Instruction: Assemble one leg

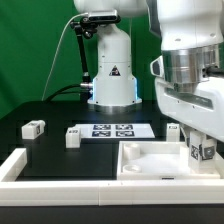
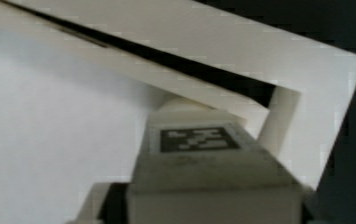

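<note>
The step in hand is judged to be the seating of a leg (image 1: pixel 200 151) into a corner socket of the panel (image 1: pixel 150 160). The leg is held in the gripper (image 1: pixel 200 148) above the panel's corner toward the exterior view's right, near the table's front edge. In the wrist view the leg (image 2: pixel 201 150) is seen clamped from both sides, its tag facing the camera, with the panel's raised rim (image 2: pixel 246 60) just beyond it.

To do this well, the leg is best kept upright and centred over the socket before it is lowered; any tilt is likely to make it catch on the rim. The descent should be slow and straight, and the clamp should not be released until the leg is felt to sit at the bottom. Whether the leg already touches the panel cannot be told from these views.

The leg is a small white block-shaped peg with a black-and-white square tag on one face; its edges look crisp and its surface smooth, so a firm pinch is advised against slipping. Two more legs (image 1: pixel 33 128) (image 1: pixel 72 136) lie on the black table (image 1: pixel 50 145) near its left side, and the marker board (image 1: pixel 112 129) lies flat at mid-table.
</note>
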You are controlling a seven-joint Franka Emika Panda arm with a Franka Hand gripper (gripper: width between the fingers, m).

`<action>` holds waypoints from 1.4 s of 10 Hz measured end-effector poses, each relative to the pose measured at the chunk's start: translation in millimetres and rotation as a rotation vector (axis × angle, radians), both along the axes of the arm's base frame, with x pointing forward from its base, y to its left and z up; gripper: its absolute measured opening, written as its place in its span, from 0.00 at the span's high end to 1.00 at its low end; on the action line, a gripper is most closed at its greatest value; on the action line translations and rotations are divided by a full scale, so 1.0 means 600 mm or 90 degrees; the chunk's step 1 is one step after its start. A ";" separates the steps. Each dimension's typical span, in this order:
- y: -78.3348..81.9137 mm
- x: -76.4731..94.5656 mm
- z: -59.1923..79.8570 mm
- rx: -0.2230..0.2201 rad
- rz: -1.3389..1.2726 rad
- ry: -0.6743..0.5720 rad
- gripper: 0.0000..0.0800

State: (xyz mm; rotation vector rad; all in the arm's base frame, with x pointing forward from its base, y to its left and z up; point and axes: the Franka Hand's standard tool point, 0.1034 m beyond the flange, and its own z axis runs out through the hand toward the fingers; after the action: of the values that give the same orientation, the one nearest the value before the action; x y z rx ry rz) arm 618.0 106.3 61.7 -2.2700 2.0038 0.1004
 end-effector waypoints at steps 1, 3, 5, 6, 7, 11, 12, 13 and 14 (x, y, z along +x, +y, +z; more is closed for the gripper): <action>0.001 0.001 0.000 0.000 -0.058 0.000 0.64; 0.004 0.003 0.001 0.013 -0.195 0.011 0.64; 0.006 0.005 0.001 0.020 -0.300 0.022 0.64; 0.005 0.005 0.002 0.017 -0.331 0.024 0.64; 0.002 0.006 0.002 0.014 -0.362 0.025 0.64; -0.010 0.005 0.003 0.023 -0.390 0.036 0.63; -0.007 0.005 0.003 0.024 -0.382 0.035 0.63; -0.007 0.005 0.003 0.023 -0.376 0.034 0.42; -0.007 0.005 0.003 0.023 -0.375 0.034 0.24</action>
State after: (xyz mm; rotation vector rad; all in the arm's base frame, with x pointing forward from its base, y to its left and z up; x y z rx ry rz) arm 620.8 102.3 63.2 -1.5797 2.5735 0.1426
